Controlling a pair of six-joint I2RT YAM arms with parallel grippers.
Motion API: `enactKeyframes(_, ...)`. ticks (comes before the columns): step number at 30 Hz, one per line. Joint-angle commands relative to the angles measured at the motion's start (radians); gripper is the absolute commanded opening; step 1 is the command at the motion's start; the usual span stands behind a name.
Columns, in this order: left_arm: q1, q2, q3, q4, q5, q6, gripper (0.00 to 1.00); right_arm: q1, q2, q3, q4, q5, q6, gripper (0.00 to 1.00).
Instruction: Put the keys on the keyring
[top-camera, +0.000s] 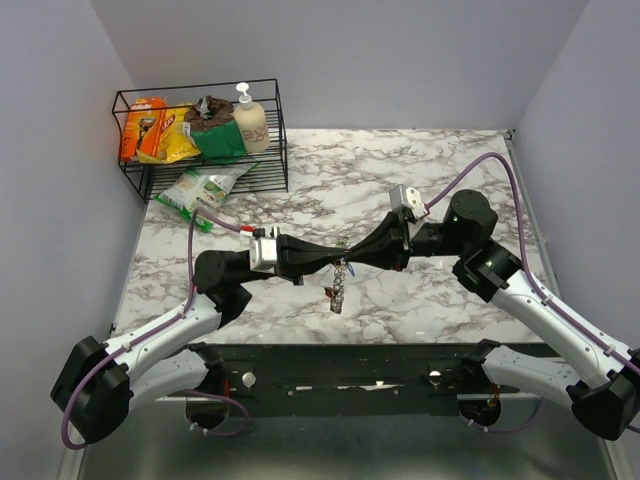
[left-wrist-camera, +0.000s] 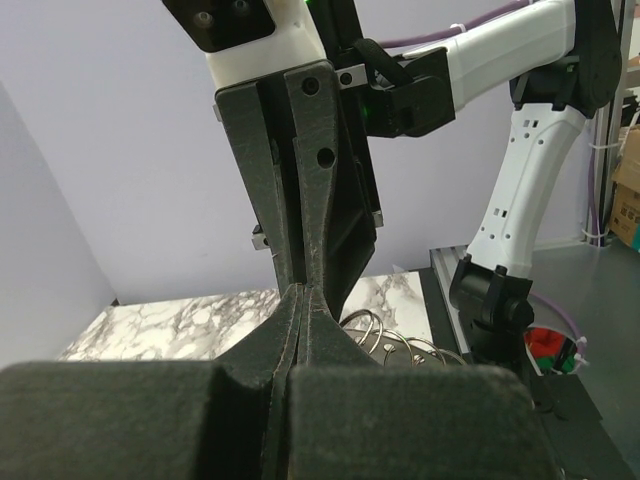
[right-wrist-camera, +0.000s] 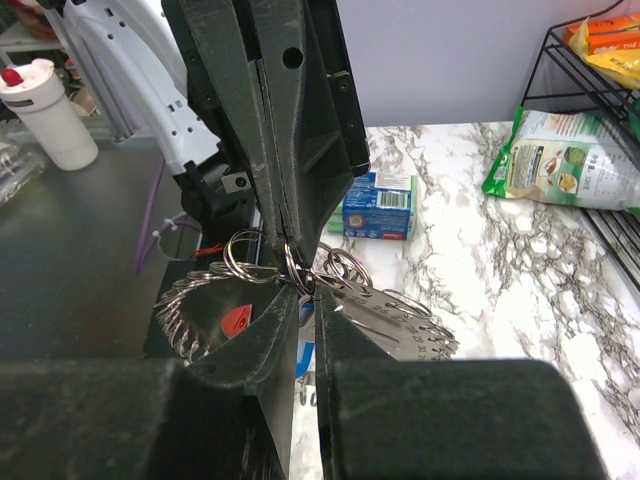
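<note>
My two grippers meet tip to tip above the middle of the marble table. The keyring (top-camera: 338, 290) hangs below them, a silvery toothed ring edged with small wire loops. In the right wrist view the keyring (right-wrist-camera: 400, 325) spreads to both sides under the jaws, with a red tag and a bit of a blue key head (right-wrist-camera: 306, 345) among the loops. My left gripper (top-camera: 335, 262) (left-wrist-camera: 300, 295) is shut, pinching a small loop at the top of the keyring. My right gripper (top-camera: 350, 260) (right-wrist-camera: 307, 295) is closed to a narrow gap on a loop there. The other keys cannot be made out.
A black wire basket (top-camera: 278, 130) with snack packets and a pump bottle stands at the back left. A green packet (top-camera: 205, 188) lies in front of it. A small blue box (right-wrist-camera: 380, 205) lies on the marble beyond the grippers.
</note>
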Motion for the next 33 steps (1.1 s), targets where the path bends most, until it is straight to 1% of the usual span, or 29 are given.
enactKeyframes(1, -0.005, -0.015, 0.046, 0.055, 0.009, 0.006, 0.0, 0.007, 0.011, -0.004, -0.052, 0.014, -0.031, 0.18)
enactKeyframes(2, -0.005, -0.017, 0.046, 0.054, 0.009, 0.009, 0.0, 0.007, 0.011, -0.001, -0.055, 0.019, -0.046, 0.18)
enactKeyframes(3, -0.005, -0.02, 0.046, 0.044, 0.006, 0.012, 0.0, 0.007, 0.012, 0.007, -0.099, 0.031, -0.055, 0.2)
enactKeyframes(6, -0.006, -0.029, 0.045, 0.027, 0.002, 0.026, 0.0, 0.008, 0.012, 0.005, -0.113, 0.034, -0.069, 0.24)
enactKeyframes(11, -0.005, -0.034, 0.043, 0.026, -0.003, 0.029, 0.0, 0.007, 0.009, 0.005, -0.121, 0.031, -0.071, 0.28)
enactKeyframes(19, -0.005, -0.038, 0.045, 0.014, -0.003, 0.038, 0.0, 0.008, -0.004, -0.003, -0.113, 0.025, -0.077, 0.27)
enactKeyframes(23, -0.005, -0.047, 0.048, -0.009, 0.003, 0.049, 0.0, 0.008, -0.033, -0.018, -0.11, 0.051, -0.085, 0.27)
enactKeyframes(24, -0.006, -0.051, 0.049, -0.028, 0.011, 0.055, 0.0, 0.007, -0.062, -0.03, -0.106, 0.065, -0.086, 0.27)
enactKeyframes(25, -0.006, -0.058, 0.051, -0.038, 0.015, 0.061, 0.0, 0.007, -0.076, -0.036, -0.101, 0.072, -0.086, 0.31)
enactKeyframes(27, -0.006, -0.063, 0.057, -0.075, 0.029, 0.078, 0.0, 0.007, -0.116, -0.049, -0.095, 0.103, -0.082, 0.34)
enactKeyframes(28, -0.005, -0.067, 0.059, -0.083, 0.032, 0.081, 0.0, 0.007, -0.132, -0.058, -0.093, 0.114, -0.082, 0.37)
enactKeyframes(33, -0.006, -0.081, 0.062, -0.124, 0.049, 0.096, 0.0, 0.007, -0.178, -0.072, -0.087, 0.154, -0.086, 0.39)
